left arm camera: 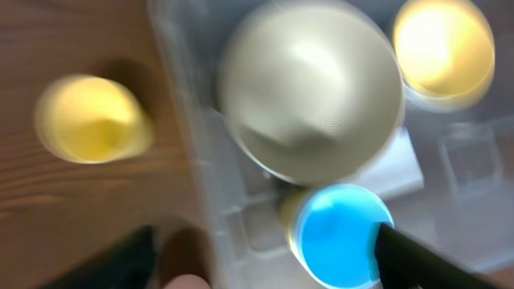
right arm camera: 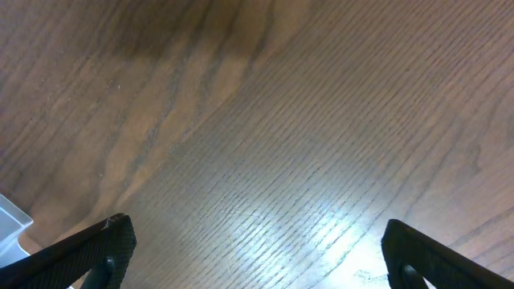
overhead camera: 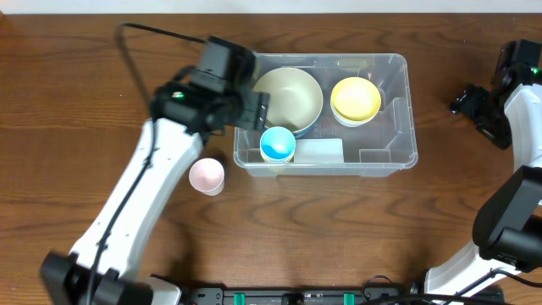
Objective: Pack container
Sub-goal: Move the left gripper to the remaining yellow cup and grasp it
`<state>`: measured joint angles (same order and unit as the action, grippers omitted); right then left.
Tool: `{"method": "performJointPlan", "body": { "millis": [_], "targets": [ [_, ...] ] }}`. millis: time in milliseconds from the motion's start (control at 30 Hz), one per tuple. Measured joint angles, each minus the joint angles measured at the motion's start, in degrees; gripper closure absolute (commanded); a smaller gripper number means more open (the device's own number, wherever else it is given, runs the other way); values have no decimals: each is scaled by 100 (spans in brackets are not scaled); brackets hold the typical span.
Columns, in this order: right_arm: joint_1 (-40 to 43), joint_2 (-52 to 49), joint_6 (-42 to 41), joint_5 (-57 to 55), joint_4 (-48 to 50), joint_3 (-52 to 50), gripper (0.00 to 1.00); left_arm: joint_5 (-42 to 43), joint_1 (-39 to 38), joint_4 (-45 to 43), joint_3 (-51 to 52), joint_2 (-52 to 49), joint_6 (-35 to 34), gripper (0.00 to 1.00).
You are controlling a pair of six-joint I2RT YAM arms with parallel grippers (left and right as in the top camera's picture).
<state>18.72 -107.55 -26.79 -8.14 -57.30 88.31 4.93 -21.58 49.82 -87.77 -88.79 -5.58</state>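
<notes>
Well, the container (overhead camera: 389,140) sits in the middle of the table (overhead camera: 85,102), closer to the far edge. Its long side runs from left to right. Inside it are a big pale bowl (overhead camera: 290,97) and a yellow bowl (overhead camera: 356,99) at the back, and a blue cup (overhead camera: 276,144) at the front left. A white label (overhead camera: 320,151) lies on its floor beside the blue cup, but I cannot read any words on it.

The left gripper (overhead camera: 257,110) hangs over the left wall of the container, so the container lies just to its right. Its fingers are spread apart and hold nothing. A pink cup (overhead camera: 206,175) stands on the table just outside the front left corner of the container. I think it goes in next, and the left arm is much nearer to it.

The right gripper (right arm camera: 257,265) is far off by the right edge of the table, spread wide over bare wood with nothing in it.
</notes>
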Motion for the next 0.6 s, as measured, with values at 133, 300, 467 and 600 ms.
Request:
{"method": "performJointPlan", "body": {
  "millis": [133, 300, 467, 600],
  "targets": [
    [0, 0, -2, 0, 0, 0, 1, -511, 428, 9, -81, 332, -238, 6],
    [0, 0, 0, 2, 0, 0, 1, -796, 1056, -136, -101, 140, -363, 4],
    [0, 0, 0, 2, 0, 0, 1, -820, 1587, -439, -101, -501, -365, 4],
    [0, 0, -2, 2, -2, 0, 1, -697, 1891, -647, -101, -1001, -363, 4]
  ]
}}
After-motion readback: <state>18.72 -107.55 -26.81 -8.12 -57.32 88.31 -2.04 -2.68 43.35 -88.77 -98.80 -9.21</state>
